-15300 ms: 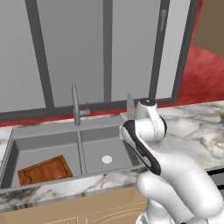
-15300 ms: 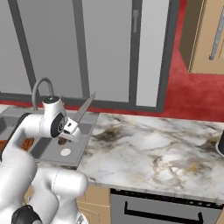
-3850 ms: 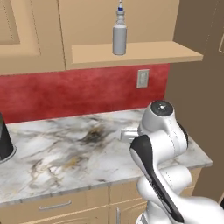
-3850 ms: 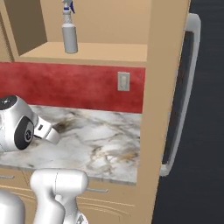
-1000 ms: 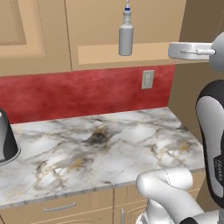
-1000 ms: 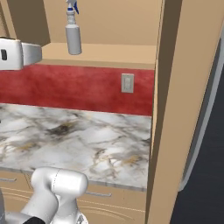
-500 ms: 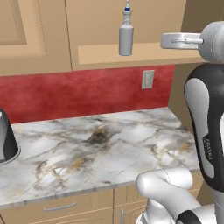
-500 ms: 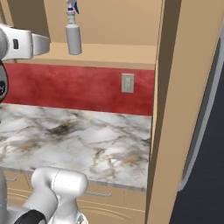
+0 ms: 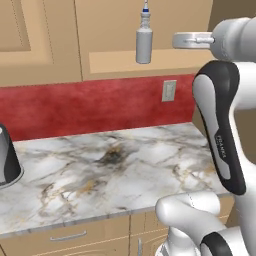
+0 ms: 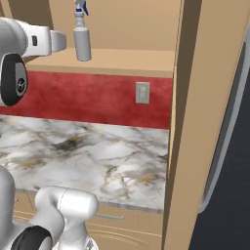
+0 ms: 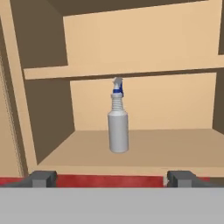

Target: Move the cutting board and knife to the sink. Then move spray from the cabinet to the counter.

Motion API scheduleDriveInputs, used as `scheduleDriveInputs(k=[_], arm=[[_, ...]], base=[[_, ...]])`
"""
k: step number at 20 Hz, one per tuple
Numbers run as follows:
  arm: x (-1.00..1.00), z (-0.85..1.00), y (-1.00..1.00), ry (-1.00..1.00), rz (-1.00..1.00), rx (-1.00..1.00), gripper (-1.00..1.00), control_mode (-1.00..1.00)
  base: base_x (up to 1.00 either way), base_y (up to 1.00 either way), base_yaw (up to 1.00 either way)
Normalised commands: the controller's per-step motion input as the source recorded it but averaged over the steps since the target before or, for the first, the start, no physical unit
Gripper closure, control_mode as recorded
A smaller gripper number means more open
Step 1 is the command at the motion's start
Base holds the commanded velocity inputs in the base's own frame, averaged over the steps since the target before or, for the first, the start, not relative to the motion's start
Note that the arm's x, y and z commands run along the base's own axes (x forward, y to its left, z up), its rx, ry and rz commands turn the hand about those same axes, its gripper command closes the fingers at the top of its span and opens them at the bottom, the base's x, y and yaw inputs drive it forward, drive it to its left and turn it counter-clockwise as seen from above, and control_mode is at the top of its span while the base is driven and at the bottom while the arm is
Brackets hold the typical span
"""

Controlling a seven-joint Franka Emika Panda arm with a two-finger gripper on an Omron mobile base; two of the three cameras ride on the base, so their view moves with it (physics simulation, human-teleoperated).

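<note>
we face the spray (image 11: 118, 127) upright on the cabinet (image 11: 175, 144) shelf; our pincer (image 11: 111, 178) stands wide apart, empty, so grasping and lowering to the desk (image 9: 110, 170) remain.

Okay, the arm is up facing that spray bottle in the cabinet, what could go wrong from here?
1. The spray is tall, slim and upright on the cabinet shelf; a finger arriving off-centre could tip it over or push it deeper.
2. The open claw sits above the shelf's front edge, so dipping on the way in might catch the ledge.
3. If the bottle slips on the way down, it would probably drop onto the counter below.
</note>
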Motion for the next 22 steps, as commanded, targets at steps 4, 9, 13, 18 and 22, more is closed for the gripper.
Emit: scheduleDriveInputs(k=[4,9,13,18,22], arm=[[0.68,0.0,0.0,0.0,0.0,-0.02,-1.0,-1.0],[0.6,0.02,0.08,0.0,0.0,-0.01,-1.0,-1.0],[0.57,0.03,0.12,0.0,0.0,0.0,-1.0,-1.0],[0.49,0.04,0.02,0.0,0.0,-0.01,-1.0,-1.0],[0.47,0.01,0.0,0.0,0.0,-0.01,-1.0,-1.0]], base=[[0.0,0.0,0.0],[0.0,0.0,0.0],[0.0,0.0,0.0],[0.0,0.0,0.0],[0.0,0.0,0.0]])
